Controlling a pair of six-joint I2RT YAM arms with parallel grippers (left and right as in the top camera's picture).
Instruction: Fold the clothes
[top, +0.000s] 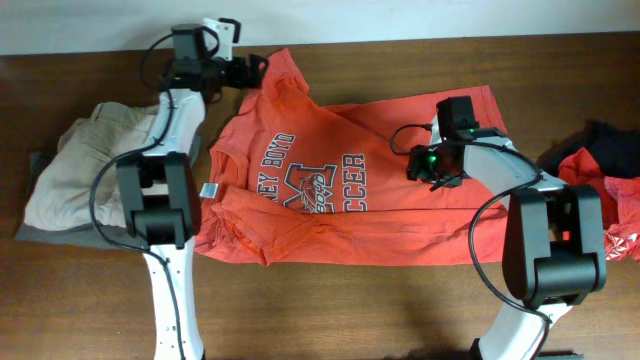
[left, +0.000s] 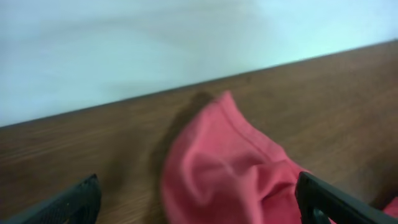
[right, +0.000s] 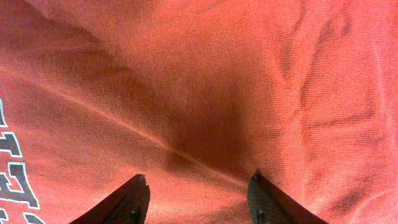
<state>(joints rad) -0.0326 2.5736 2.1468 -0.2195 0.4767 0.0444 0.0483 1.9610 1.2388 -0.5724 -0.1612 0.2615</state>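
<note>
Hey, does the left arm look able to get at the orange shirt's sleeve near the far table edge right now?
Probably yes. The left arm has its jaws wide open, and the sleeve lies bunched on the table just ahead between them. Nothing covers it or stands in the way.

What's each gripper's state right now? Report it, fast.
Left gripper: open, T-shirt lying loose between its jaws.
Right gripper: open over the T-shirt, holding nothing.
</note>
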